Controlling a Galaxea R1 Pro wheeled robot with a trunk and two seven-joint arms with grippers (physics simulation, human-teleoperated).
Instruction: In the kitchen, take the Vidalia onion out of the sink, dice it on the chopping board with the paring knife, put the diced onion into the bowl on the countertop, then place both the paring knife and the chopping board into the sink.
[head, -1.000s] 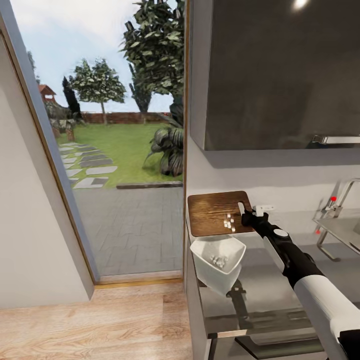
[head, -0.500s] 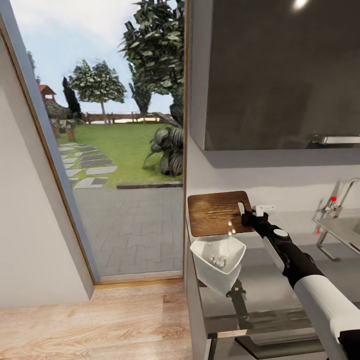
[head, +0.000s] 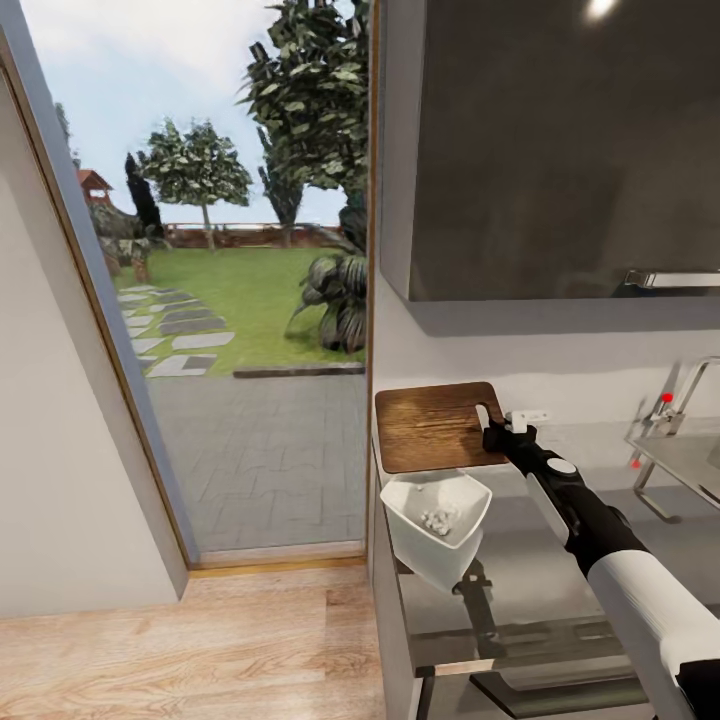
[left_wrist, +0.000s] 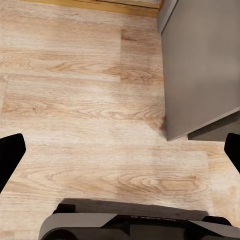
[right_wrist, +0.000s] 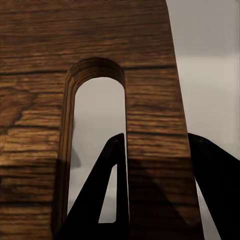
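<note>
At counter edge: chopping board (head: 432, 425) tilted over bowl (head: 437, 520).
R gripper (head: 497, 436): clamped on board's handle strip.
Risk: board slips — bowl tips off edge.

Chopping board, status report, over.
Right tool shut on dark brown wooden chopping board, tilted, bare. Diced onion in white squarish bowl. Left tool open above wooden floor.
</note>
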